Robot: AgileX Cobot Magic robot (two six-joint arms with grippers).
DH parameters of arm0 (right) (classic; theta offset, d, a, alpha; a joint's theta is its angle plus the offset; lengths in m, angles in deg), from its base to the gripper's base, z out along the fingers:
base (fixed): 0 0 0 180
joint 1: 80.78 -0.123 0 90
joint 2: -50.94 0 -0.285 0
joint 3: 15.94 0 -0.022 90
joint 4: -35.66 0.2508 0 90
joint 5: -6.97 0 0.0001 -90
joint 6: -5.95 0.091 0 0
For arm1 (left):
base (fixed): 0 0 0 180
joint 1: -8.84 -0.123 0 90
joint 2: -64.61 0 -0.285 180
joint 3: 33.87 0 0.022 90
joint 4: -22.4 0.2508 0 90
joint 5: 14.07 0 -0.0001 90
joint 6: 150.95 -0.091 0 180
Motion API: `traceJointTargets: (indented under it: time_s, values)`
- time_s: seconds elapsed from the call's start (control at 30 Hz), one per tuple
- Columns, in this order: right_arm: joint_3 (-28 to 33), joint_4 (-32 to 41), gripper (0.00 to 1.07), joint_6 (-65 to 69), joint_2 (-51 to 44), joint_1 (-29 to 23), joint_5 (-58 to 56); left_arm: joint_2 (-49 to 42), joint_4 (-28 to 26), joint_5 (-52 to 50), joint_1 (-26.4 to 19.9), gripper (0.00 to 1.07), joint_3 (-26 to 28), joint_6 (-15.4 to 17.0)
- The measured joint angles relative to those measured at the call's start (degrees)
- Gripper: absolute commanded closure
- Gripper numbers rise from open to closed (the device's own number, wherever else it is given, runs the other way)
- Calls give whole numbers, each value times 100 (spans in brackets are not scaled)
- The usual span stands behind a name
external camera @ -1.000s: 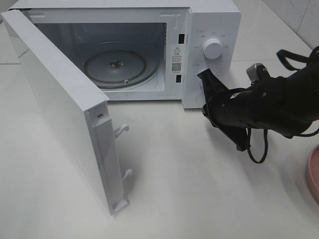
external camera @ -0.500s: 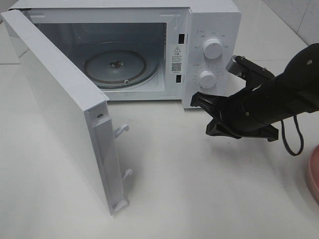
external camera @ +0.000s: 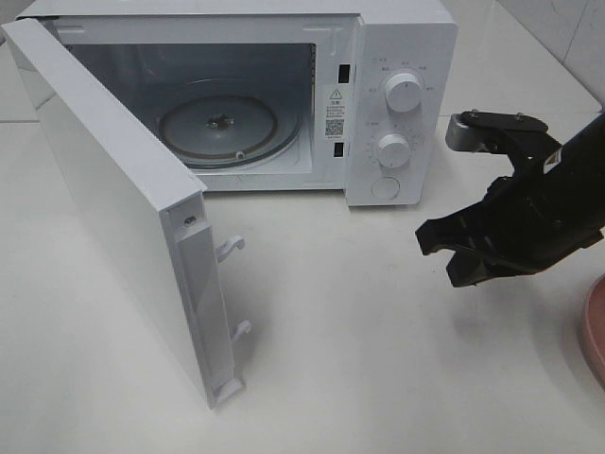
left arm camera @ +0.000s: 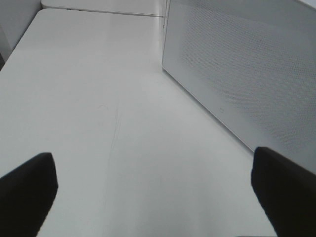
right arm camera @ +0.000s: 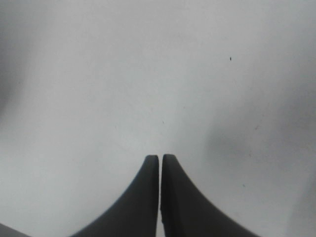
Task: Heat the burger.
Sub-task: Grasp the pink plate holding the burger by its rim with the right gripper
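The burger is out of view; only a pink plate's rim (external camera: 596, 333) shows right of the microwave (external camera: 402, 38), near the right gripper (right arm camera: 159, 157), pressed together and empty; so that arm is likely nearer than the spread left gripper (left arm camera: 152, 168).

The microwave (external camera: 416, 47) bears a warning-triangle sticker (external camera: 335, 112) with QR code; wording unreadable.

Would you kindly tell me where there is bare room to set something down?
Bare tabletop between the open microwave door and the right gripper; also the glass turntable inside. Crowded at right, by gripper and pink plate.
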Motion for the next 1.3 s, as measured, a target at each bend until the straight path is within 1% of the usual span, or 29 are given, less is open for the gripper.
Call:
traceJointTargets:
  time_s: [0.07,0.13,0.17,0.27,0.3,0.33,0.37,0.4,0.43,0.47,0.5,0.53,0.57,0.6,0.63,0.67,0.7,0.87,0.9,0.93,1.0,1.07,1.1,1.17,1.3]
  values:
    - [0,-321,101,115,-183,6,-390,0,0,0,0,6,0,0]
    - [0,-424,100,143,-235,6,-510,0,0,0,0,6,0,0]
    - [0,-596,97,160,-292,6,-710,0,0,0,0,6,0,0]
    - [0,-682,95,166,-304,6,-819,0,0,0,0,6,0,0]
    - [0,-837,88,172,-304,11,-997,0,0,0,0,6,0,0]
    - [0,-882,84,172,-304,29,-1060,0,0,0,0,6,0,0]
    - [0,-882,84,172,-304,29,-1060,0,0,0,0,6,0,0]
    - [0,-928,72,172,-304,103,-1169,0,0,0,0,6,0,0]
    - [0,-985,64,172,-304,206,-1261,0,0,0,0,6,0,0]
    - [0,-985,64,172,-304,206,-1261,0,0,0,0,6,0,0]
    - [0,-991,48,172,-304,258,-1295,0,0,0,0,6,0,0]
    - [0,-1112,29,172,-304,350,-1364,0,0,0,0,6,0,0]
    - [0,-1112,29,172,-304,350,-1364,0,0,0,0,6,0,0]
    - [0,-1186,20,172,-304,395,-1392,0,0,0,0,6,0,0]
    - [0,-1186,20,172,-304,395,-1392,0,0,0,0,6,0,0]
    - [0,-1369,9,212,-304,481,-1490,0,0,0,0,6,0,0]
    - [0,-1558,5,315,-304,567,-1616,0,0,0,0,6,0,0]
    - [63,-1851,7,498,-309,796,-1730,0,0,0,0,6,0,0]
    - [160,-1902,7,579,-309,911,-1719,0,0,0,0,6,0,0]
    - [160,-1902,7,579,-309,911,-1719,0,0,0,0,6,0,0]
    - [361,-1942,8,665,-309,1014,-1581,0,0,0,0,6,0,0]
    - [424,-1971,9,710,-315,1020,-1518,0,0,0,0,6,0,0]
    - [584,-2040,9,802,-315,1037,-1381,0,0,0,0,6,0,0]
    - [682,-2137,9,928,-315,1049,-1249,0,0,0,0,6,0,0]
    - [768,-2194,10,1031,-286,1066,-1049,0,0,0,0,6,0,0]
